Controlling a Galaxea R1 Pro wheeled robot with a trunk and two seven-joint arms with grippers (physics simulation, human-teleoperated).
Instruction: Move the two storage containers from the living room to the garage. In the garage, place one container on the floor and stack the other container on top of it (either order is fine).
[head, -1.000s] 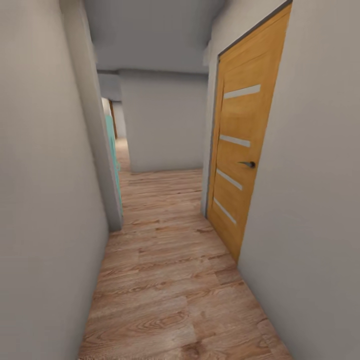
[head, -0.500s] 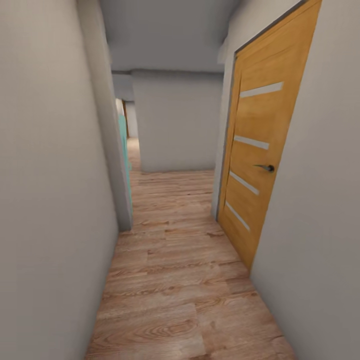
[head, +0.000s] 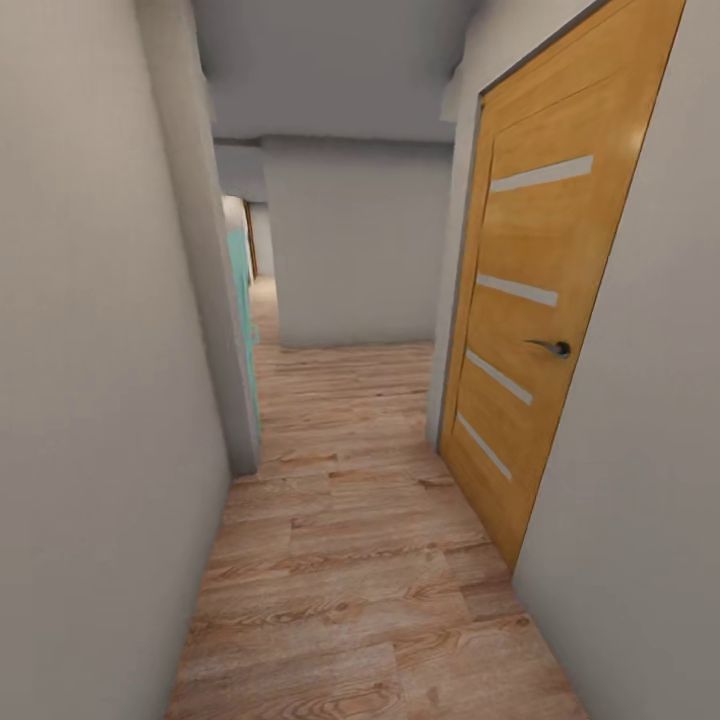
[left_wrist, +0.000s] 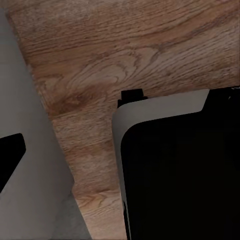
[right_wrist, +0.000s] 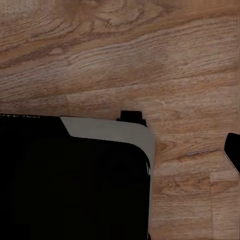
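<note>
Wood planks in a warm light brown run down a narrow corridor in the head view, from six o'clock up toward the centre. Pale grey walls close it in on both sides. At three o'clock an orange-brown wooden door stands shut in the right-hand wall, with four pale horizontal strips across it and a dark lever handle near its right edge. At nine o'clock a wall corner juts out, and a thin turquoise edge shows just behind it. Straight ahead, near twelve o'clock, a plain grey wall ends the passage, with an opening leading off beside it on the left. The storage containers are not to be seen in this corridor. The left wrist view looks down on the same plank floor, with a dark, pale-rimmed part of the robot's body over it and a grey wall surface alongside. The right wrist view shows plank floor and another dark, pale-rimmed body part. Whether either gripper is released or clenched cannot be told.
</note>
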